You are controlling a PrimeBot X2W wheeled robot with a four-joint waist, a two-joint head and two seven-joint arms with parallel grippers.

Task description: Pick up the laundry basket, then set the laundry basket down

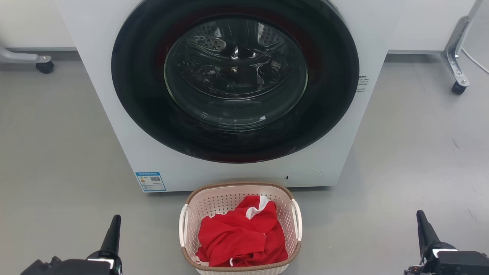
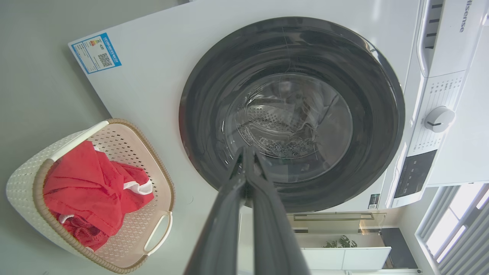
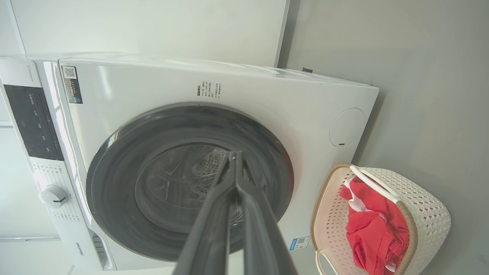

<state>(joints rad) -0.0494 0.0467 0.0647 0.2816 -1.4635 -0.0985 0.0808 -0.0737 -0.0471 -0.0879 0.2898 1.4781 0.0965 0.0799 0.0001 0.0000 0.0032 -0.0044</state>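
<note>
The laundry basket, small cream plastic with holes and a brown rim, sits on the grey floor just in front of the big white washing machine. A red cloth lies inside. The left gripper and right gripper are pinched closed, holding nothing, well apart from the basket.

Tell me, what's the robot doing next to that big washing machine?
The robot looks set to pick up the laundry basket, but isn't touching it yet. The basket sits on the grey floor right in front of the washer, with a red cloth inside. The left gripper and right gripper hang low on either side of it, well apart from it, each with its fingers closed together and holding nothing.
</note>
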